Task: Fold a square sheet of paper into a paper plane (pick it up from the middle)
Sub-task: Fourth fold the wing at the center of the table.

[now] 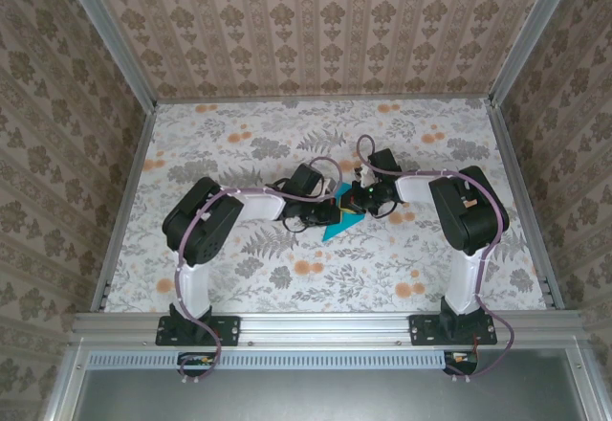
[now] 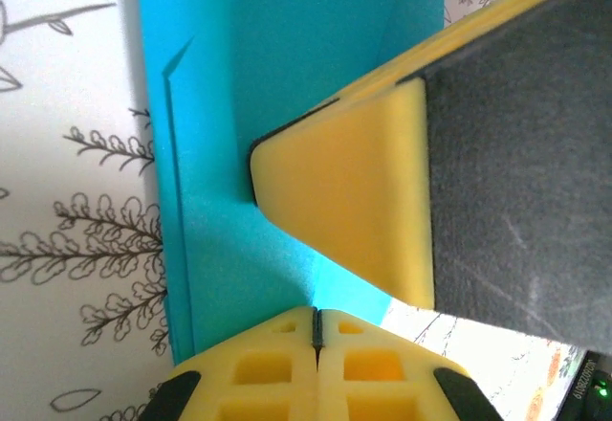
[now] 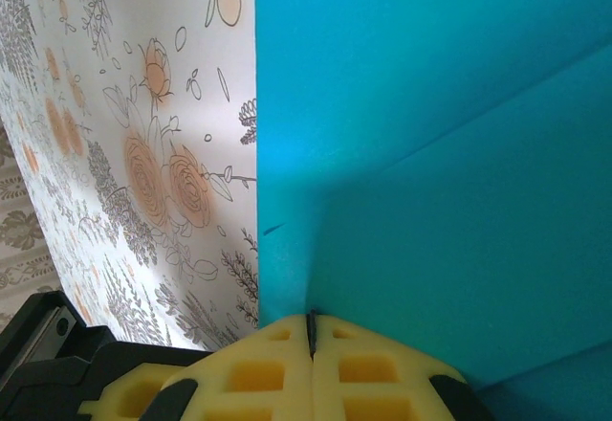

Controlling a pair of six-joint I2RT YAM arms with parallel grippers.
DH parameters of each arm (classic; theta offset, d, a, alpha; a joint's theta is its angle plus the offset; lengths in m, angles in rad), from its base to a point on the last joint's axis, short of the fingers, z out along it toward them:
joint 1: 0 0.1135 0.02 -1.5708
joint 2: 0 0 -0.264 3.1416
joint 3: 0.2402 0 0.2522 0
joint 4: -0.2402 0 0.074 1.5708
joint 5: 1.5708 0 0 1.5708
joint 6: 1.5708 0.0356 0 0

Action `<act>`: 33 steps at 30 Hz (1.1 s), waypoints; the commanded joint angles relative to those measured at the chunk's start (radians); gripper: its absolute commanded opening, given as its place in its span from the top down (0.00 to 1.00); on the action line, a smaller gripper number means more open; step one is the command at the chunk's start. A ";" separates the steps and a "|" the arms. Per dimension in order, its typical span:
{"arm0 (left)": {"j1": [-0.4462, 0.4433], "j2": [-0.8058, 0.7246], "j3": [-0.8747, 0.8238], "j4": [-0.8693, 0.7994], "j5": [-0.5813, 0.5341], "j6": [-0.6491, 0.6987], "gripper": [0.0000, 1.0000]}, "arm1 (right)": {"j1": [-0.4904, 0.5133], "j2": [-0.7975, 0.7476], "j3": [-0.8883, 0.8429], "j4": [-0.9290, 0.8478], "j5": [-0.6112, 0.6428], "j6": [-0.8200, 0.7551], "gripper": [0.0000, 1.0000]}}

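The paper plane (image 1: 339, 225) is laid mid-counter (image 1: 239, 273), long axis 1 to 7 o'clock, touched equally by the pressed-together left tool (image 2: 316, 320) from 9 and right tool (image 3: 311, 320) from 3 o'clock

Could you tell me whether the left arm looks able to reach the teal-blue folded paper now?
Likely yes: the left gripper, shut, sits right at the teal-blue folded paper, nothing between them; the right gripper rests alongside.
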 commanded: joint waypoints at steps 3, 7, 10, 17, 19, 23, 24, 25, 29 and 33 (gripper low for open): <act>-0.017 -0.054 -0.111 -0.106 0.001 0.019 1.00 | -0.014 0.077 -0.020 -0.154 0.153 -0.015 1.00; -0.017 -0.094 -0.172 -0.093 0.007 0.015 1.00 | -0.018 0.087 -0.014 -0.170 0.162 -0.019 1.00; -0.021 -0.114 -0.201 -0.090 0.021 0.020 1.00 | -0.018 0.094 -0.009 -0.178 0.167 -0.020 1.00; -0.026 -0.154 -0.246 -0.134 0.014 0.051 1.00 | -0.018 0.098 -0.007 -0.188 0.172 -0.021 1.00; -0.025 -0.161 -0.253 -0.147 0.012 0.059 1.00 | -0.018 0.096 -0.007 -0.190 0.175 -0.021 1.00; -0.030 -0.180 -0.273 -0.154 0.008 0.060 1.00 | -0.018 0.096 -0.007 -0.194 0.178 -0.021 1.00; -0.032 -0.186 -0.278 -0.159 0.005 0.062 1.00 | -0.019 0.096 -0.007 -0.195 0.177 -0.021 1.00; -0.033 -0.190 -0.281 -0.164 0.004 0.065 1.00 | -0.018 0.096 -0.007 -0.195 0.179 -0.020 1.00; -0.037 -0.216 -0.290 -0.193 -0.009 0.078 1.00 | -0.019 0.095 -0.009 -0.199 0.181 -0.021 1.00; -0.035 -0.281 -0.273 -0.215 -0.025 0.096 1.00 | -0.019 0.095 -0.008 -0.198 0.181 -0.022 1.00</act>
